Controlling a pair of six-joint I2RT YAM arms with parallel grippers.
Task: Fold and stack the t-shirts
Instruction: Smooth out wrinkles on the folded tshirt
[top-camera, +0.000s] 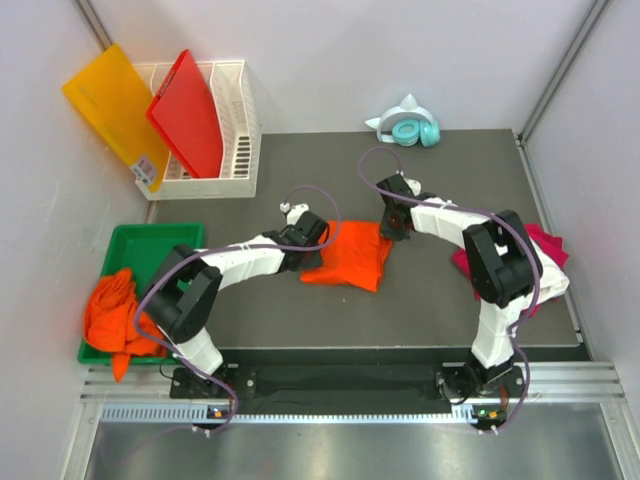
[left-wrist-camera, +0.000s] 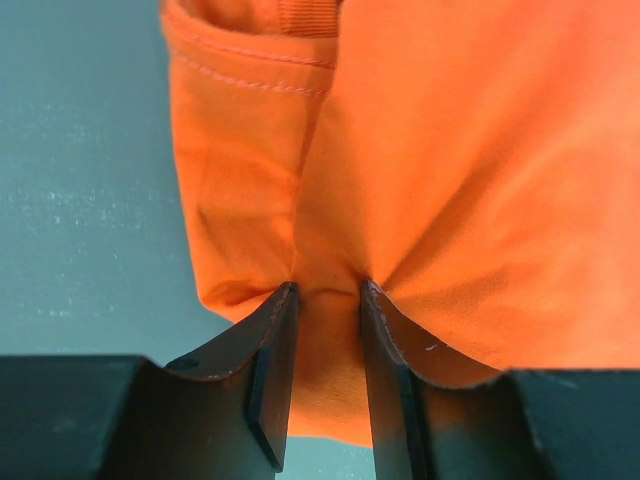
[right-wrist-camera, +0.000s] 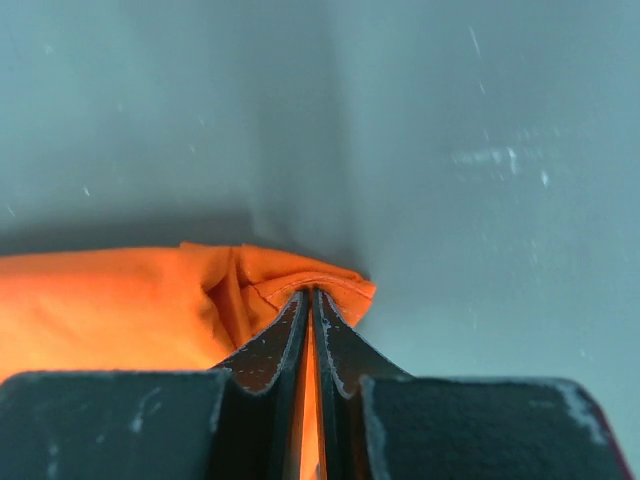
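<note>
My left claw (left-wrist-camera: 328, 290) gripped the orange t-shirt (top-camera: 350, 255) at its left edge, with a bunch of cloth wedged between both fingers. My right claw (right-wrist-camera: 310, 295) was clamped almost fully closed on the same shirt's far right corner, thin fabric in the slit. The shirt lay mid-way across the table (top-camera: 440, 300), between my two claws. More orange shirts (top-camera: 115, 315) were heaped over the green tray (top-camera: 150, 240) at left. A magenta shirt (top-camera: 548, 245) lay at the right edge, under my right arm.

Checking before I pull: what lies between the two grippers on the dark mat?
Only the partly folded bright orange cloth t-shirt, seen in the top view; the left gripper and right gripper each pinch an edge of it.
</note>
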